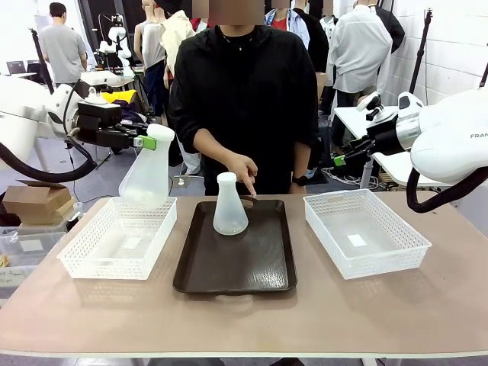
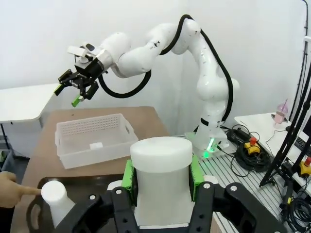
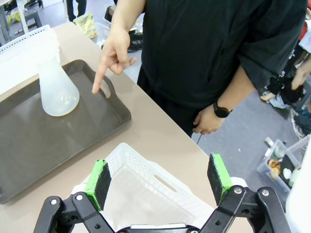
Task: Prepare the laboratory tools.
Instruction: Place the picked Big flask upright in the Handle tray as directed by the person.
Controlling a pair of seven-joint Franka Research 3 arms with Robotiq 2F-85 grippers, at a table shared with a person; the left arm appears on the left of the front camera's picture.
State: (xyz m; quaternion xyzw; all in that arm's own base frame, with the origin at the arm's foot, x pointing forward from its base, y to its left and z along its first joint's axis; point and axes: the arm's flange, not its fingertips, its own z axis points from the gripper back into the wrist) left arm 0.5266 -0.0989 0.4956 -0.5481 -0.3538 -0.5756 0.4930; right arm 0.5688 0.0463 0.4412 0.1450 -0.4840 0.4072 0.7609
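Note:
My left gripper [image 1: 151, 142] is shut on the neck of a translucent white flask [image 1: 146, 183], which hangs tilted just above the far edge of the left white basket [image 1: 114, 255]. In the left wrist view the green pads [image 2: 128, 174] clamp that flask's neck [image 2: 163, 160]. A second flask [image 1: 229, 206] stands upright on the dark tray [image 1: 244, 267]; the person's hand [image 1: 245, 171] points a finger down beside it. My right gripper [image 1: 343, 158] hangs open and empty above the far side of the right basket [image 1: 366, 232], its pads [image 3: 97, 182] wide apart.
The tray lies in the middle between the two baskets, and bare tabletop [image 1: 244, 320] runs along the near edge. The person stands close behind the tray. In the left wrist view the right arm [image 2: 204, 82] reaches over its basket [image 2: 95, 138].

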